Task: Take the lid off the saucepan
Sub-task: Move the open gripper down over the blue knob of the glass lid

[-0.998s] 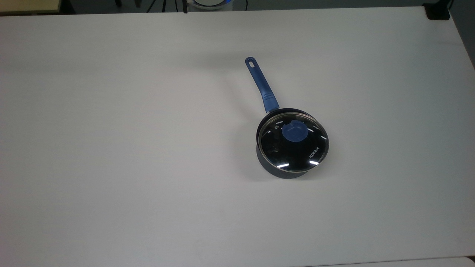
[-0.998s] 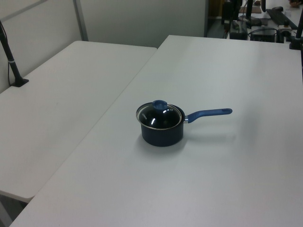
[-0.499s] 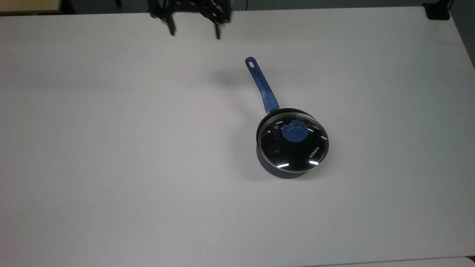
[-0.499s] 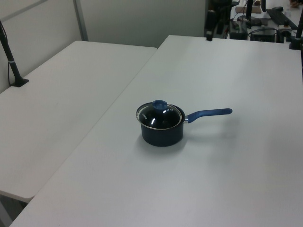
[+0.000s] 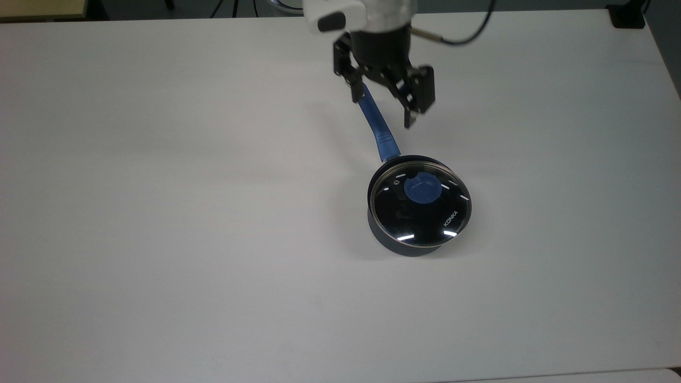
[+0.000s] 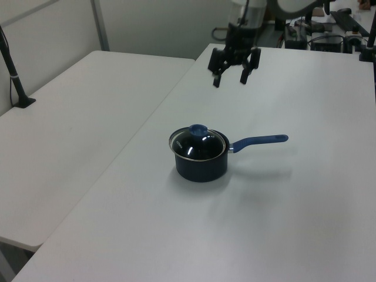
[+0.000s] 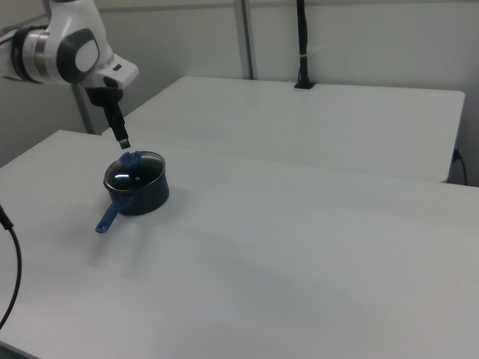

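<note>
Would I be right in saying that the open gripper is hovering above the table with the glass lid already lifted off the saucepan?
Not quite: the lid sits on the saucepan, as the left view shows, blue knob on top. The rest holds: the gripper hovers open above the table, clear of the pan.

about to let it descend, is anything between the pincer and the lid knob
Nothing visible. The open pincer hangs in the air above the table, apart from the saucepan. The lid sits on it with its blue knob uncovered.
</note>
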`<state>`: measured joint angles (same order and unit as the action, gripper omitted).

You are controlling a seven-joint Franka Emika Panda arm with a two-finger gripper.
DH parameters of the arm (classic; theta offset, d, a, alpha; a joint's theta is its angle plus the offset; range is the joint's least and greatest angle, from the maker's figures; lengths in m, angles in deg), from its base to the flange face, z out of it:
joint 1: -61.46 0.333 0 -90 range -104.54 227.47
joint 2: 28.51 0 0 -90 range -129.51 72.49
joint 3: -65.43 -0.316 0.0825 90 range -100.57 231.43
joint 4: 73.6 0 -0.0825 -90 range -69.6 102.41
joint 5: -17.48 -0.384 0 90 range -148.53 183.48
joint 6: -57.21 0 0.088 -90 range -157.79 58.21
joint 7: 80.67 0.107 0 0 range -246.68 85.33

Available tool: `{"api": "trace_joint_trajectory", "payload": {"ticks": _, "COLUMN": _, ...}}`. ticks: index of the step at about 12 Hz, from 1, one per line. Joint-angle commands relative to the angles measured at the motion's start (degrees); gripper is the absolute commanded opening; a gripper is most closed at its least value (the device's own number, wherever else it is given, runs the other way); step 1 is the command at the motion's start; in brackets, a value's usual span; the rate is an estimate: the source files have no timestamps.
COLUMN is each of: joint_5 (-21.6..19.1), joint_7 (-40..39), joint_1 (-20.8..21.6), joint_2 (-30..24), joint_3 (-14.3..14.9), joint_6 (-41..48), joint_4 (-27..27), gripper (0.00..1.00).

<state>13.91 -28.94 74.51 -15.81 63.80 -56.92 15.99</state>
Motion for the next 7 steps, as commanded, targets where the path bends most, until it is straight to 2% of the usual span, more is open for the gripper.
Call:
{"api": "trace_joint_trajectory", "payload": {"ticks": 1, "joint_5": 8.53, "joint_7": 17.46, "joint_1": 5.83, "joint_2": 7.41, "joint_3": 0.75, "joint_6": -5.99, "joint_4": -3.28, "gripper": 0.99}}
{"api": "trace_joint_trajectory", "payload": {"ticks": 2, "joint_5": 11.45, "joint_7": 23.96, "joint_1": 6.28, "joint_2": 9.6, "joint_3": 0.75, "joint_6": -9.32, "joint_4": -3.36, "gripper": 0.99}}
{"api": "trace_joint_trajectory", "payload": {"ticks": 3, "joint_5": 11.82, "joint_7": 28.03, "joint_1": 6.29, "joint_2": 11.1, "joint_3": 0.75, "joint_6": -12.31, "joint_4": -3.36, "gripper": 0.99}}
{"api": "trace_joint_trajectory", "payload": {"ticks": 7, "joint_5": 12.0, "joint_7": 31.5, "joint_1": 7.25, "joint_2": 15.33, "joint_3": 0.66, "joint_6": -15.42, "joint_4": -4.15, "gripper": 0.99}}
